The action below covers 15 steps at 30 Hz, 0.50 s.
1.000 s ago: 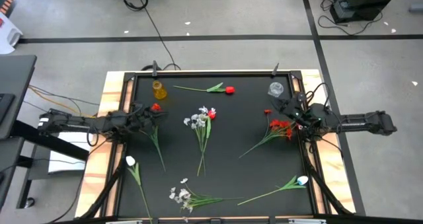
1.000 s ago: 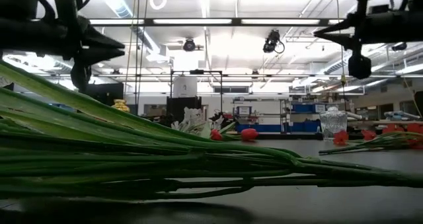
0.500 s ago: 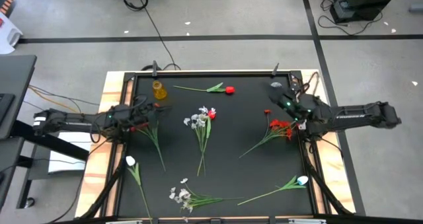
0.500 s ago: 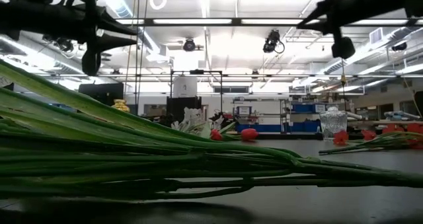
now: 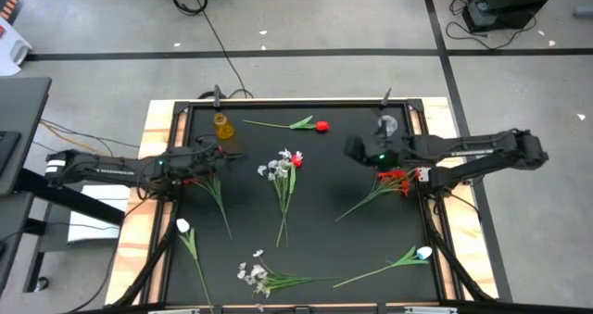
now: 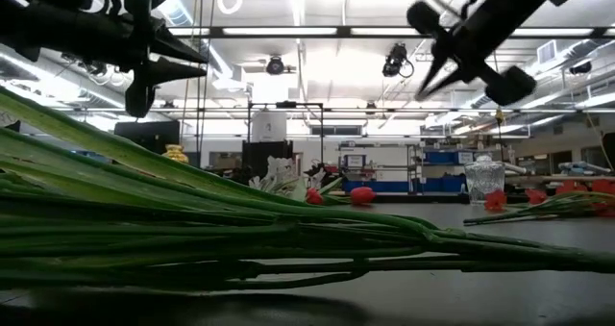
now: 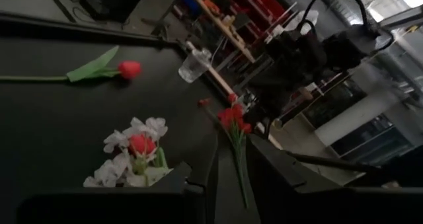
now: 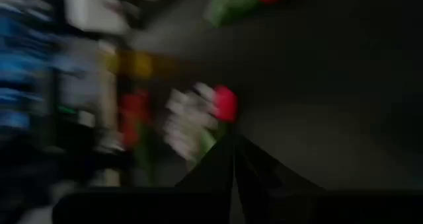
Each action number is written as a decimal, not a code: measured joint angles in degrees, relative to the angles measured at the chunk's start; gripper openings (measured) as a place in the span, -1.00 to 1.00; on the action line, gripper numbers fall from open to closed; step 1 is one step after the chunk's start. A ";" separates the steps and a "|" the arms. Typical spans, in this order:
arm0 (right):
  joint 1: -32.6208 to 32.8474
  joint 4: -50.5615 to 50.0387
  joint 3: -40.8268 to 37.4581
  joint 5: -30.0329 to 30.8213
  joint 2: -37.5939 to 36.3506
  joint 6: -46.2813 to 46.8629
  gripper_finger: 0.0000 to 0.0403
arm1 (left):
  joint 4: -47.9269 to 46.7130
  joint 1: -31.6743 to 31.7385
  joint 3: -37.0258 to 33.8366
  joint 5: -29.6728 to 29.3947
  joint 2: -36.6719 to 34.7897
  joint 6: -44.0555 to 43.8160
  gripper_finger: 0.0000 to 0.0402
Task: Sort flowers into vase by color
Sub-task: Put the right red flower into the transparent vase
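The square black table top (image 5: 324, 166) carries all the artificial flowers; none stands in a vase.

My left gripper (image 5: 227, 155) hangs over the left part of the table, above the top end of a long green leafy stem (image 5: 218, 198). Its fingers (image 7: 277, 174) are spread by a narrow gap, with nothing between them (the low view shows two separate tips well above the surface).

My right gripper (image 5: 350, 147) hangs right of centre, pointing left. Its fingers (image 8: 218, 164) are pressed together on nothing.

The mixed bunch of white blooms with one red bloom (image 5: 285, 170) lies at centre. The cluster of red blooms (image 5: 394, 180) lies at the right, just beside my right arm. The spray of small white blossoms (image 5: 252, 274) lies at the near edge. Single stems: the red tulip (image 5: 321, 126) at the far side, one white tulip (image 5: 182, 226) near left, and another white tulip (image 5: 423, 253) near right.

The small yellow glass vase (image 5: 222, 126) stands far left. The small clear glass vase (image 5: 386, 125) stands far right.
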 joint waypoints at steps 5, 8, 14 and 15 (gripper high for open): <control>2.21 -12.52 2.64 -6.82 5.18 7.95 -0.78 | -0.09 0.00 0.00 0.02 2.18 -0.24 -0.58; 3.95 -15.07 2.80 -9.85 7.31 11.95 -0.73 | -0.09 0.00 0.00 0.04 3.46 -0.22 -0.58; 7.70 -15.22 2.85 -17.28 10.28 18.14 -0.59 | -0.08 0.00 0.00 1.25 6.17 -0.22 -0.58; 8.58 -15.14 2.85 -18.22 10.53 19.15 -0.57 | -0.12 0.00 0.00 1.84 6.56 -0.20 -0.58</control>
